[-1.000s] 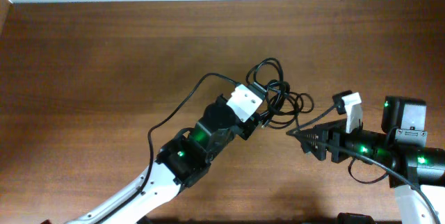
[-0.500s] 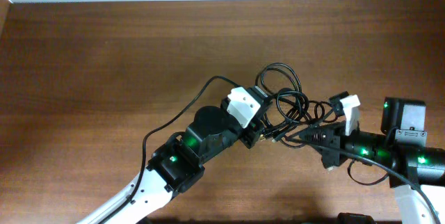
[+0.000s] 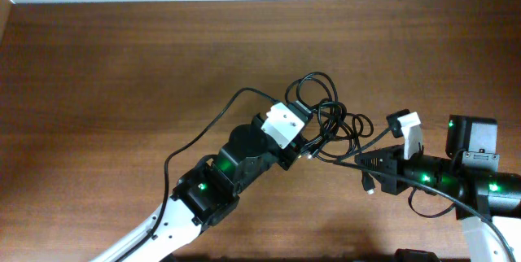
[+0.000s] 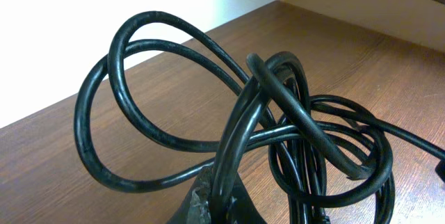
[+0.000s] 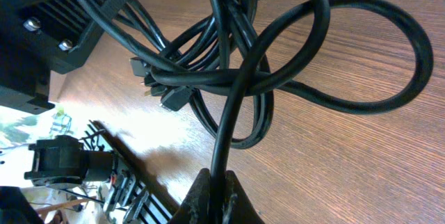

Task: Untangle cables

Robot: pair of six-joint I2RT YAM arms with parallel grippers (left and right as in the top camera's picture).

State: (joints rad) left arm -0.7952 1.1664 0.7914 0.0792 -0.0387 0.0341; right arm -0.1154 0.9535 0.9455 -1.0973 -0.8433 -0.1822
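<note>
The cables (image 3: 330, 124) form a black knot of loops in the air between my two arms. My left gripper (image 3: 305, 146) reaches in from the lower left and is shut on a bunch of strands at the knot's left side. In the left wrist view the cables (image 4: 257, 106) rise out of the left gripper (image 4: 222, 200) and spread into wide loops. My right gripper (image 3: 361, 161) is shut on one strand at the knot's right side. In the right wrist view that strand runs up from the right gripper (image 5: 217, 189) into the knotted cables (image 5: 236, 78). A small plug (image 3: 368, 187) dangles below the right gripper.
The brown wooden table (image 3: 122, 67) stretches wide to the left and back, ending at a white wall. The left arm's own thick wire (image 3: 199, 136) arcs over the table beside it. The left arm's black body (image 5: 62, 15) sits to the front left of the knot.
My right gripper has shut on a strand, with a plug now hanging under it. The knot shifted a little. My left gripper kept its hold.
</note>
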